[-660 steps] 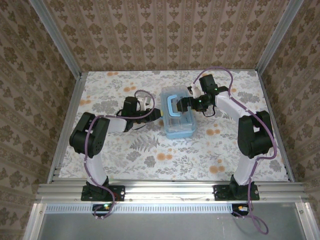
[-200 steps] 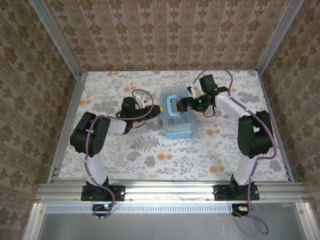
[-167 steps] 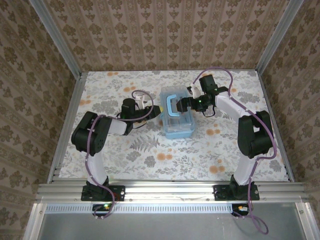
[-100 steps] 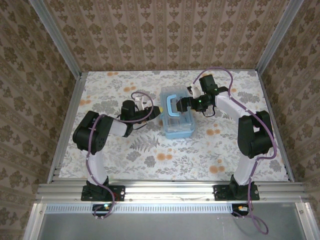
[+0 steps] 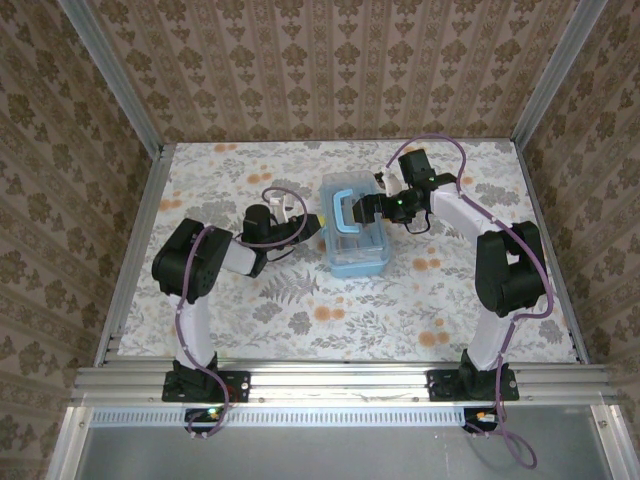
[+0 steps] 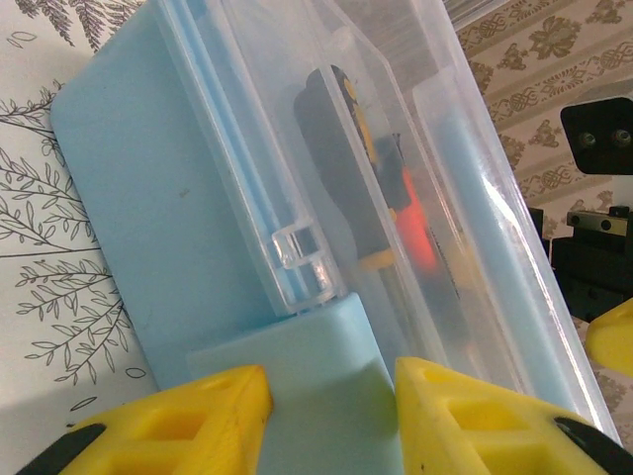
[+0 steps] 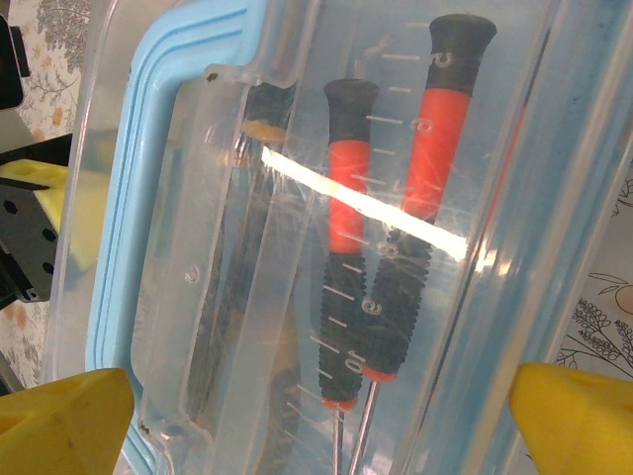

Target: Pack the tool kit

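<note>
With the left fingers [image 6: 178, 421] narrowed onto the pale-blue side clasp [image 6: 316, 386] at its 9 o'clock edge and the right fingers [image 7: 59, 411] spread wide over its lid, the translucent light-blue case [image 5: 355, 250], holding two red-black screwdrivers [image 7: 341, 198] under a darker blue handle [image 7: 124, 247], sits mid-tabletop [image 5: 300, 310].

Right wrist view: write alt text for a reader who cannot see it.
Two red-and-black screwdrivers lie side by side inside a translucent light-blue rectangular plastic case, seen through its clear lid. A darker blue handle curves down the picture's left side, and the right arm's jaws stand wide apart, yellow fingertips in both lower corners.
</note>
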